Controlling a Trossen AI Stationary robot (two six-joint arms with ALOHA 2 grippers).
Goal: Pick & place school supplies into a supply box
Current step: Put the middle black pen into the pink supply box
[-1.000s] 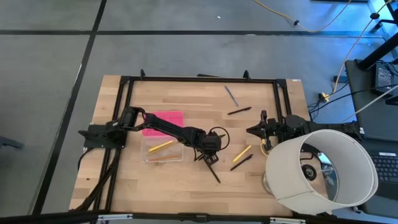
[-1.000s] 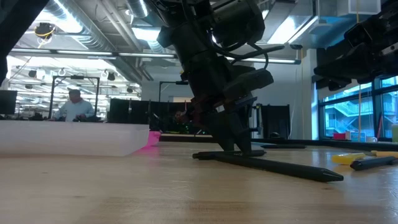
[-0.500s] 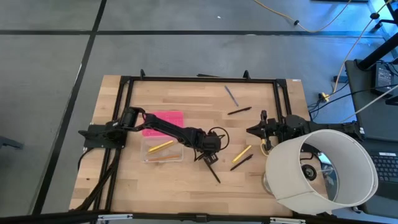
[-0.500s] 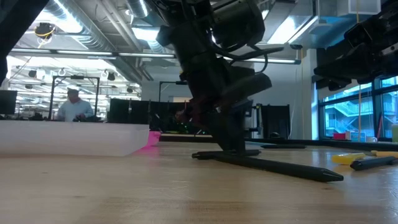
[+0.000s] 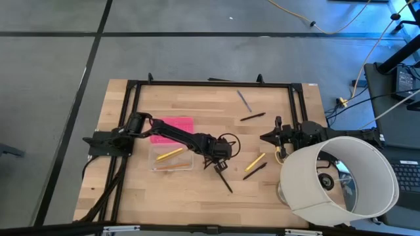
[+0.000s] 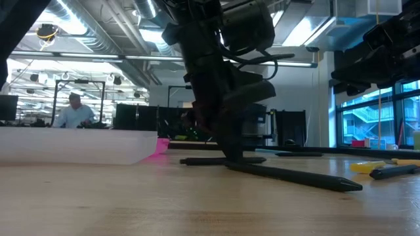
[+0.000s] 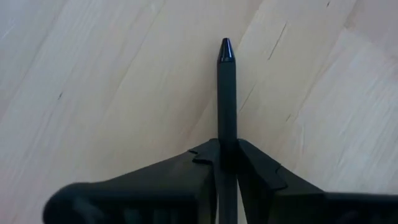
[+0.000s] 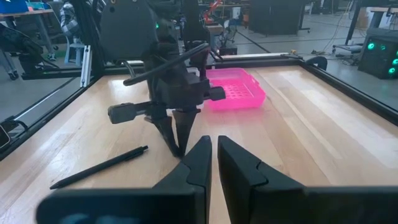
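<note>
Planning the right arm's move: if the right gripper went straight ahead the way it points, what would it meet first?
Probably the left gripper, closed on a black pen at mid-table. It stands almost dead ahead of the right gripper, with only bare table between; depth is uncertain.

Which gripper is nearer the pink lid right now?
Left. The left gripper is down at the table's middle, closed on a black pen, a short way from the pink lid. The right gripper waits at the table's right side, farther off.

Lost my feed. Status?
Left gripper shut on black pen, mid-table. Right gripper shut, empty, parked at right edge. Box open, path clear.
</note>
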